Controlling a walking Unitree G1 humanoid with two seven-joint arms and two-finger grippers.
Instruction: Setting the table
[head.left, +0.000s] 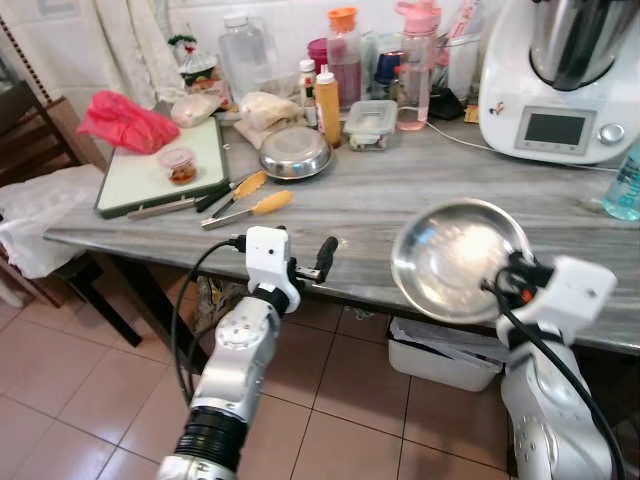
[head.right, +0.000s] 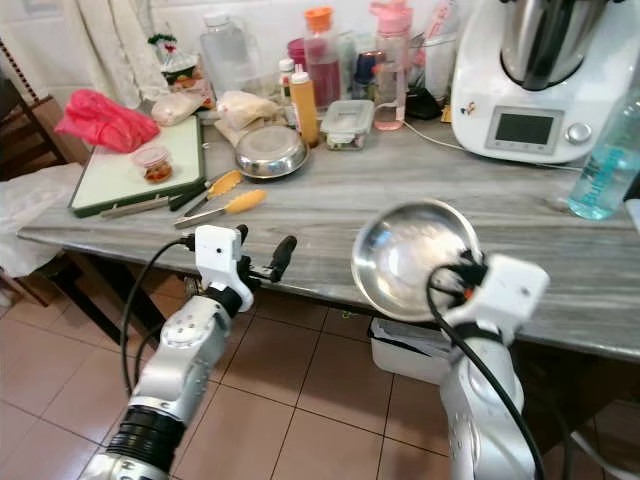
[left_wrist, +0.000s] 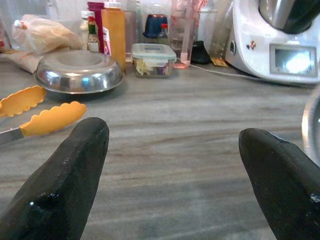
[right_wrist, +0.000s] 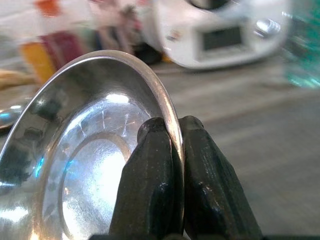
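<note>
We hold a steel bowl (head.left: 458, 258) in our right tool (right_wrist: 172, 145), whose two black fingers (right_wrist: 150, 180) are pinched on the bowl's rim, one inside and one outside; the bowl is tilted up on edge with its hollow facing us, raised above the front edge of the grey worktop (head.left: 420, 190); our left tool (head.left: 322, 262) hangs at the worktop's front edge, its fingers (left_wrist: 65, 185) spread wide and gripping nothing, pointed across the bare wood-grain surface

Further back on the worktop a second steel bowl (head.left: 295, 153) lies upside down, just beside an orange squeeze bottle (head.left: 327, 105) and a clear lidded food box (head.left: 371, 124); one pair of yellow-tipped tongs (head.left: 255, 200) lies between that bowl and a pale green cutting board (head.left: 140, 175) at our left; on the board sits a small lidded tub (head.left: 180, 165), and a pink plastic bag (head.left: 125, 122) rests on its far corner; a pink drinking bottle (head.left: 415, 65) and other bottles stand along the wall; a white kitchen machine (head.left: 560, 80) with a small screen stands at the far right, and a blue-green water bottle (head.right: 605, 170) stands near it; below the worktop we see tiled floor (head.left: 340, 420) and a white bin (head.left: 440, 355)
</note>
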